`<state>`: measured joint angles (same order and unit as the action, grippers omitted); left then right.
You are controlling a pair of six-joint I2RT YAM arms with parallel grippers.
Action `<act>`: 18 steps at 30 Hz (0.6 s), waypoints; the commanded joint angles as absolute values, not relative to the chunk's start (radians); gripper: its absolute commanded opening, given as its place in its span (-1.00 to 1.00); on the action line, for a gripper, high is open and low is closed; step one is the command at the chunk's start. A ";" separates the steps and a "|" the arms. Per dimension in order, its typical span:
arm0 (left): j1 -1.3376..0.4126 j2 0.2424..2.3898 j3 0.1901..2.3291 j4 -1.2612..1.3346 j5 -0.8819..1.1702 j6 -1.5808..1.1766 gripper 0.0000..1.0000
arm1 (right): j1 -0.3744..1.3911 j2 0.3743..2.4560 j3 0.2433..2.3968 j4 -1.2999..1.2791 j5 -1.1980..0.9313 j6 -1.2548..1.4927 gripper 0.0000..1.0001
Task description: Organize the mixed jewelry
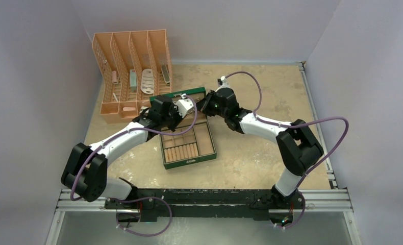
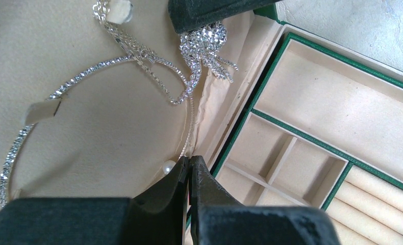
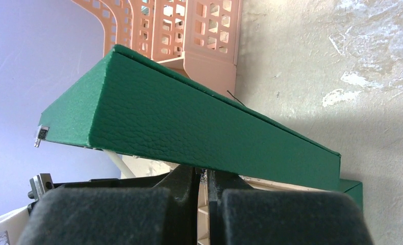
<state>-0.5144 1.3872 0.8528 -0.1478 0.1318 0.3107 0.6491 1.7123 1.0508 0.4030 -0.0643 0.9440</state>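
Observation:
The green jewelry box (image 1: 165, 153) lies open, its lid (image 3: 189, 122) raised. On the lid's beige lining hang a thin glittering hoop (image 2: 87, 71), a fine chain, and a silvery chain cluster (image 2: 204, 43). A small pearl (image 2: 168, 166) sits beside my left fingertips. My left gripper (image 2: 189, 159) is shut, and the fine chain runs into its tips. It shows at the lid in the top view (image 1: 181, 108). My right gripper (image 3: 203, 171) is shut under the lid edge with a glittery bit between its tips. Its fingers (image 2: 209, 13) pinch the top of the chain cluster.
The box tray (image 2: 271, 71) has beige compartments and ring rolls (image 2: 378, 196). Beige tabs (image 2: 41, 109) hold the hoop to the lining. A peach slotted organizer (image 1: 130, 71) stands behind the box at the back left, and it also shows in the right wrist view (image 3: 199, 30).

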 commanded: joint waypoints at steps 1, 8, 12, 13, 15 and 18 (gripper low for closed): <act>-0.517 1.351 0.894 -0.121 0.203 0.321 -1.00 | 0.652 1.710 1.098 0.443 -0.010 1.007 -1.00; -0.517 1.353 0.895 -0.124 0.207 0.322 -1.00 | 0.658 1.727 1.073 0.432 0.074 1.076 -1.00; -0.517 1.351 0.890 -0.124 0.209 0.325 -1.00 | 0.659 1.739 1.043 0.479 0.044 1.188 -1.00; -0.517 1.351 0.888 -0.123 0.209 0.327 -1.00 | 0.659 1.741 1.036 0.495 0.021 1.218 -0.98; -0.517 1.351 0.882 -0.120 0.210 0.329 -1.00 | 0.660 1.751 1.034 0.518 0.002 1.278 -0.97; -0.517 1.350 0.879 -0.119 0.216 0.332 -1.00 | 0.660 1.769 1.040 0.518 -0.018 1.330 -0.96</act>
<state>-0.5125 1.3872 0.8528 -0.1509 0.1410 0.3199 0.6617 1.7451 1.0359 0.4534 -0.0067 1.2072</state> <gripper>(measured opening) 0.008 0.026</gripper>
